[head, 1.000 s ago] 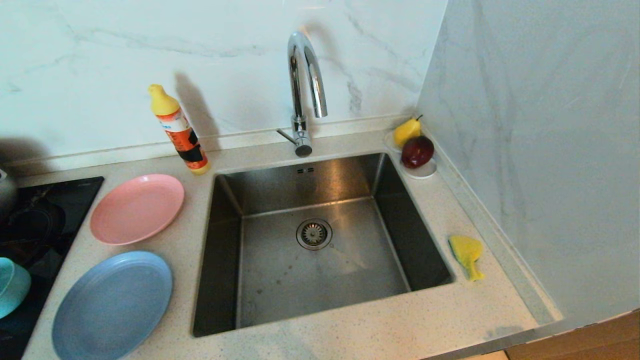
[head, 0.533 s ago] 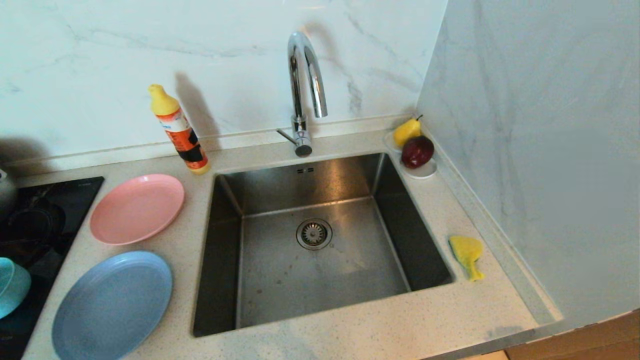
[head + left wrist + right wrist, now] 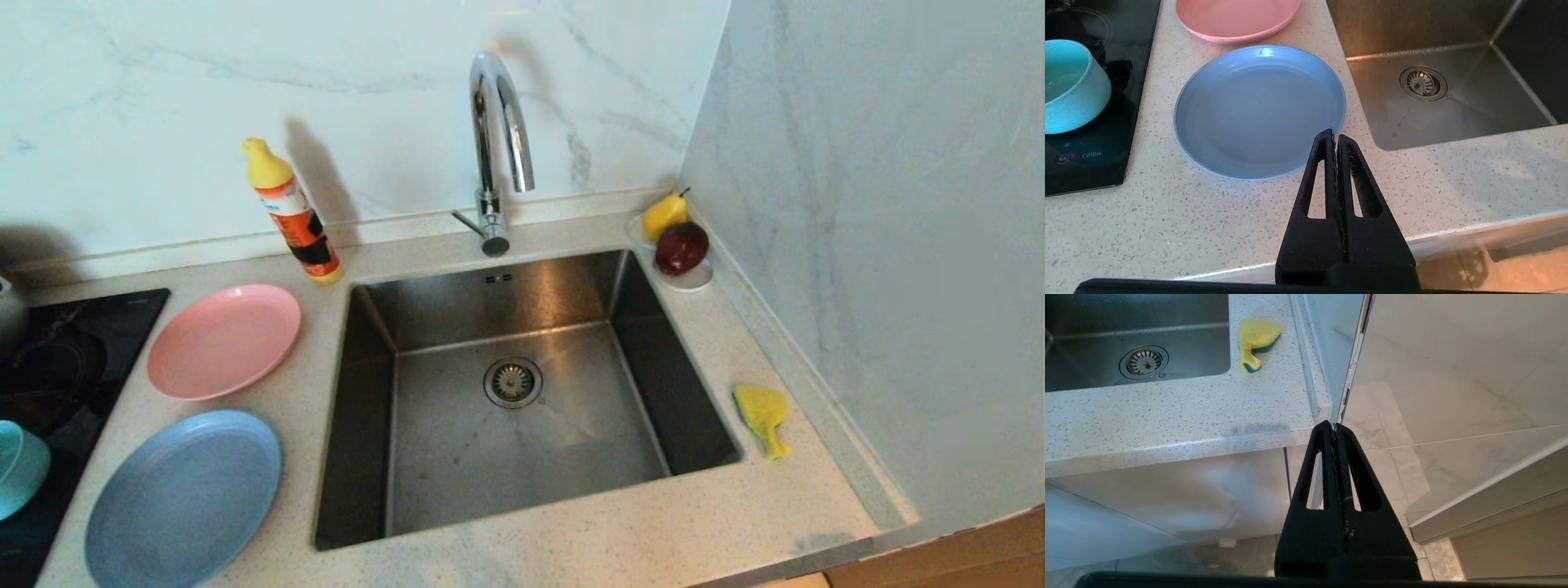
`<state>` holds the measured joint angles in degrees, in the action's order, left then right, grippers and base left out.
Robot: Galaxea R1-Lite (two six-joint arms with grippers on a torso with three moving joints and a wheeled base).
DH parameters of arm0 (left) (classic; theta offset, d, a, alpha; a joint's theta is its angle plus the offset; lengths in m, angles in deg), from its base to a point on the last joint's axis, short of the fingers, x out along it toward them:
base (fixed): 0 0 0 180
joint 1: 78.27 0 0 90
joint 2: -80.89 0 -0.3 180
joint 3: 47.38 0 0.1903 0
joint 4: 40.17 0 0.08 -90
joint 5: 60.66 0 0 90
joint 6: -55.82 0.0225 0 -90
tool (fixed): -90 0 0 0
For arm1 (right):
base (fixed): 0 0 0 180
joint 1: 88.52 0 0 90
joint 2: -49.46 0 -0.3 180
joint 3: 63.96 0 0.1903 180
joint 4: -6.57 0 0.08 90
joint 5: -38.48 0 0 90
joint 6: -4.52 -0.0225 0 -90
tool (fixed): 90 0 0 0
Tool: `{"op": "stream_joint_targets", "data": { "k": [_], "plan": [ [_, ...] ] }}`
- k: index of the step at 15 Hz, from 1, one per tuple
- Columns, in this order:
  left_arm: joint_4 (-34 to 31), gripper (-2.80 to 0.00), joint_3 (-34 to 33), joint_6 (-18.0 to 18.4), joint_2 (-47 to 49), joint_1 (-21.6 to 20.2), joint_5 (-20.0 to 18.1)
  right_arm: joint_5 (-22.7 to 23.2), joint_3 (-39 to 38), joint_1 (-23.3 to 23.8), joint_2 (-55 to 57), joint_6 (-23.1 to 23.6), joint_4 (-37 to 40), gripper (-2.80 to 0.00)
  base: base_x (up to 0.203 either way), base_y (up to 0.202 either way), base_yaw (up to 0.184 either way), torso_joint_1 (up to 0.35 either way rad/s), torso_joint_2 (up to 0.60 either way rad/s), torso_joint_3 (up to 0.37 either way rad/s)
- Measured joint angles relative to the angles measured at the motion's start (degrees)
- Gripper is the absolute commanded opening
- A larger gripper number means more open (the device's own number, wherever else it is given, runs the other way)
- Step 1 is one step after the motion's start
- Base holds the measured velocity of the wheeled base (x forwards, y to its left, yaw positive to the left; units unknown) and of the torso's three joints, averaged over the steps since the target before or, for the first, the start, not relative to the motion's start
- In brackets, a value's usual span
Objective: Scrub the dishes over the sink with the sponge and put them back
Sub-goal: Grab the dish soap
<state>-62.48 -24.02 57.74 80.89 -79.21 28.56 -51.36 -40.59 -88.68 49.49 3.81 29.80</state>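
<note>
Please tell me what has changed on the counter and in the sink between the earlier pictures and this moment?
Nothing visibly changed. The pink plate, the light-blue plate, the teal bowl and the sponge lie where they were, and the sink has nothing in it. Both the left gripper and the right gripper stay shut, holding nothing, back at the counter's front edge.

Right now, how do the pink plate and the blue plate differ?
The pink plate lies farther back, near the orange bottle; the blue plate lies nearer the counter's front edge. The blue plate looks slightly larger than the pink plate. Both are round, empty, flat on the counter left of the sink, and untouched.
</note>
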Motion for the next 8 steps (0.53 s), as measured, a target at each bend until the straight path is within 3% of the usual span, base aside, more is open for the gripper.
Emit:
{"op": "stream_joint_targets", "data": {
  "k": [5,8],
  "plan": [
    [-0.69,-2.80,0.32,-0.40,0.01,0.00,0.32,0.00,0.00,0.00,0.00,0.00,0.02,-2.80,0.000,0.000,0.000,0.000,0.00,0.000],
    [-3.02,-2.80,6.87,-0.44,1.14,0.00,0.78,0.02,0.00,0.00,0.00,0.00,0.00,-2.80,0.000,0.000,0.000,0.000,0.00,0.000]
  ]
}}
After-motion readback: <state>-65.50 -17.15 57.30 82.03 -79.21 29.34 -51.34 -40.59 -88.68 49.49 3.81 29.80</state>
